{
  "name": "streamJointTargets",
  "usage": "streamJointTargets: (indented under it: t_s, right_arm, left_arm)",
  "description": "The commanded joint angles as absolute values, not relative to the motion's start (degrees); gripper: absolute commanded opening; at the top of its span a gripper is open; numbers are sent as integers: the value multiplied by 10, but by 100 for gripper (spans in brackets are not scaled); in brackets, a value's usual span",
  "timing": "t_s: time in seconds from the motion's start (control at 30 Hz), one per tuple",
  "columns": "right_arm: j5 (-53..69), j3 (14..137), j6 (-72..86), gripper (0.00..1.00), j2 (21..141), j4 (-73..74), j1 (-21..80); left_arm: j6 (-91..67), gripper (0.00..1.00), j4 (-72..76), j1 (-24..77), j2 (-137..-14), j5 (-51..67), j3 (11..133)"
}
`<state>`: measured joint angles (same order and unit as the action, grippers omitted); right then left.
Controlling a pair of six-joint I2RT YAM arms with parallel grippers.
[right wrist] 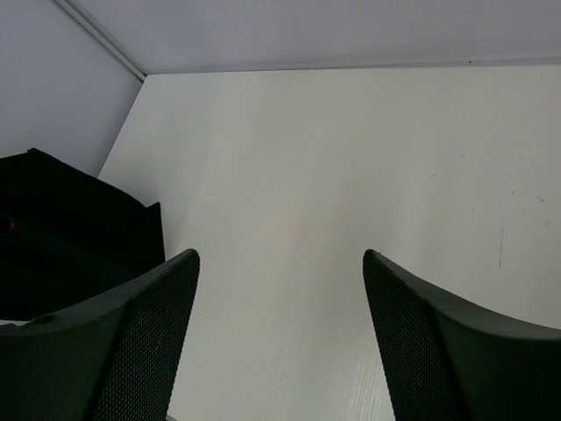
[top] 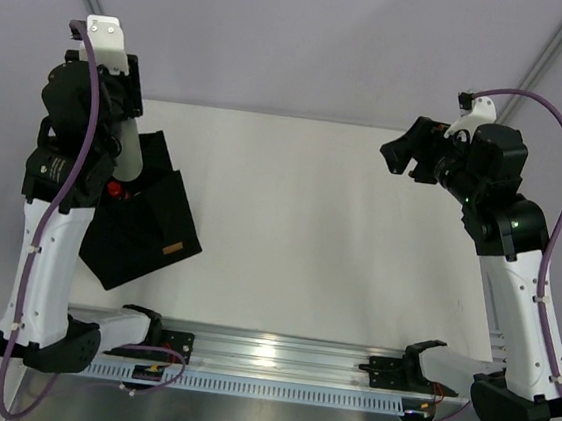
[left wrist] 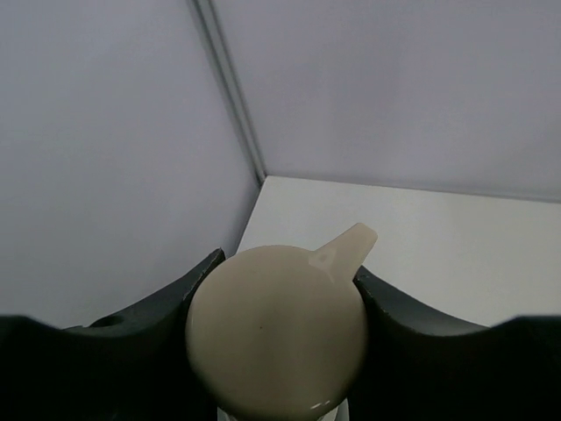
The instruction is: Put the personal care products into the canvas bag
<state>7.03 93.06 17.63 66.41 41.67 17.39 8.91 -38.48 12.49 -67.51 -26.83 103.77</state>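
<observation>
Top: the left gripper [top: 123, 142] is holding a pale bottle [top: 129, 160] over the black bag [top: 153, 227], where a red bottle [top: 114, 191] is lying. Left wrist: the fingers [left wrist: 166, 316] are clenching it at the cream cap [left wrist: 276, 329]; it is probably light, stiff and slick. Right wrist: the right gripper [right wrist: 280, 259] is gaping, empty, above the tabletop [right wrist: 351, 158].

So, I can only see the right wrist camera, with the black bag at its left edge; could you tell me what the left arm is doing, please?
Observer: The left gripper is shut on a bottle with a pale cap, as its wrist view shows.
Operator: Thank you. Where is that bottle relative to the bag?
Observer: In the top view it appears to hang over the far left edge of the black bag.
Operator: And which face of the bag is up?
Observer: The face with the small tan label, towards its near right corner.
</observation>
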Motion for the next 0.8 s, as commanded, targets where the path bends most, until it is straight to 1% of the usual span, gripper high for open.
streamJointTargets:
  t_s: [0.0,0.1,0.17,0.23,0.33,0.47,0.6,0.67,0.73,0.77]
  right_arm:
    - [83,949,191,79,665,403,172]
    - [97,947,221,79,671,404,172]
    - [111,942,232,79,674,403,171]
    - [118,940,242,78,677,401,172]
    - [117,942,236,78,682,401,172]
    - [101,949,231,78,686,408,171]
    - [112,944,236,78,691,399,172]
    - [114,942,238,78,694,396,172]
    - [117,944,240,78,700,390,172]
    - [119,945,241,78,702,389,172]
  left_arm:
    - [63,0,-303,64,-664,-247,1028]
    - [44,0,-288,30,-668,-240,1008]
    - [6,0,-280,5,-671,-212,988]
    - [-14,0,-259,2,-671,-205,971]
    - [-18,0,-227,2,-674,-217,922]
    - [-15,0,-229,0,-686,-259,904]
    - [-15,0,-202,-34,-681,-259,864]
    - [-16,0,-168,-46,-674,-244,841]
    - [-9,0,-129,-50,-667,-237,790]
    - [-8,0,-81,-52,-658,-229,761]
